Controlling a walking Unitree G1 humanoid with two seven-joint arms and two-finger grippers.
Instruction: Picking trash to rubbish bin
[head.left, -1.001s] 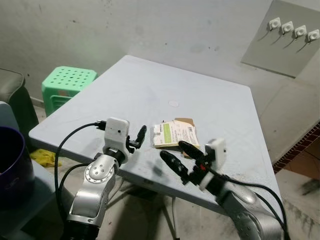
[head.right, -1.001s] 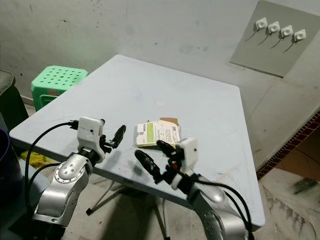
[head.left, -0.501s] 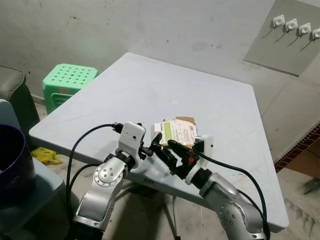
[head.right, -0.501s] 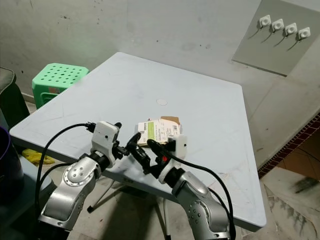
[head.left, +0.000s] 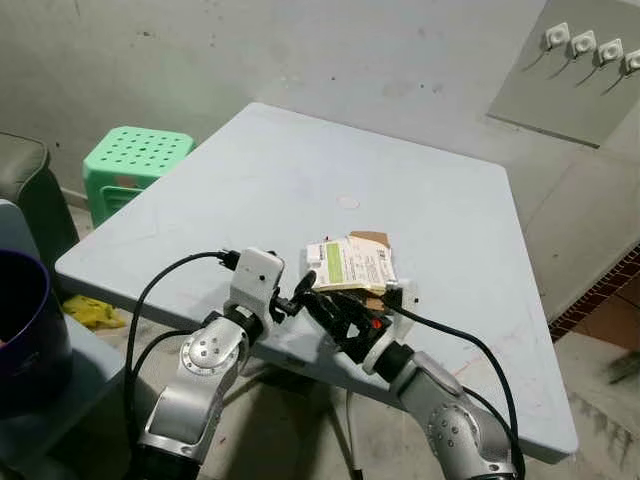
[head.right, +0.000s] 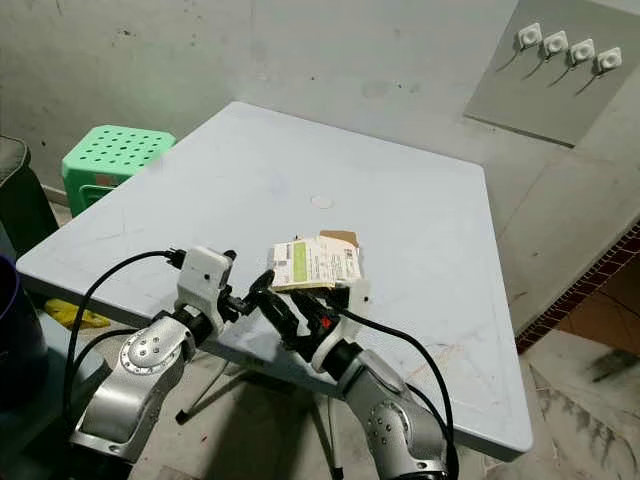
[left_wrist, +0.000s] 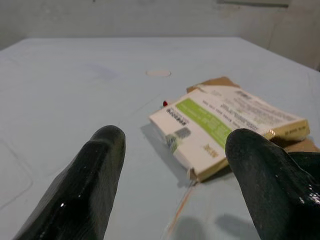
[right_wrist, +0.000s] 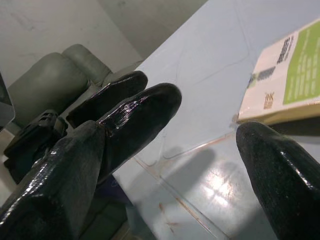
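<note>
A flattened white and green carton (head.left: 350, 265) with a brown flap lies on the pale blue table (head.left: 300, 170), near its front edge. My left gripper (head.left: 300, 292) hovers at that edge just in front of the carton's left corner, open. In the left wrist view the carton (left_wrist: 225, 120) lies just beyond the two spread fingers (left_wrist: 95, 185), untouched. My right gripper (head.left: 336, 308) sits beside the left one, below the carton's near edge, also open. The right wrist view has the carton (right_wrist: 285, 75) off one side of its fingers (right_wrist: 135, 115).
A dark purple bin (head.left: 20, 320) stands on a blue-grey chair seat at my far left. A green plastic stool (head.left: 135, 165) and a dark sofa (head.left: 25, 190) are behind it. A yellow scrap (head.left: 90, 315) lies on the floor. A grey plate with hooks (head.left: 590, 60) hangs on the wall.
Over the second my right gripper swung left and forward to the carton's near edge. My left gripper moved right toward the carton; the two now crowd together.
</note>
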